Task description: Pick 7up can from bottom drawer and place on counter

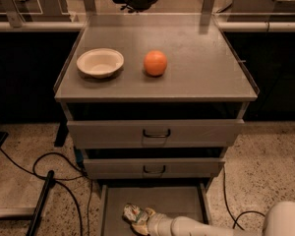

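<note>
Pincer point(143, 221) is working inside the bottom drawer point(182, 200), low over its grey floor. The white arm point(201, 226) is reaching in from the pincer's right, along the drawer's front. The arm is lying nearly flat, probably because the middle drawer point(155, 168) just above is leaving little headroom.

7up can point(132, 213) is sitting right at the pincer's tip, on its left, touching or overlapping it. The can is looking tipped rather than upright, though that is hard to be sure of. Whether the pincer is spread round the can or pinching it, I cannot tell; their outlines are merging.

Table point(201, 68) is lying well above and beyond the pincer. On it a cream bowl point(100, 62) is resting up and to the left, and an orange point(155, 63) almost straight above. The stretch up and to the right is showing bare grey, so I am judging it the likeliest set-down spot.

Judgement: the grasp stage is under way. The lift will be needing a pull-back clear of the middle drawer and the top drawer point(155, 132) before rising.
</note>
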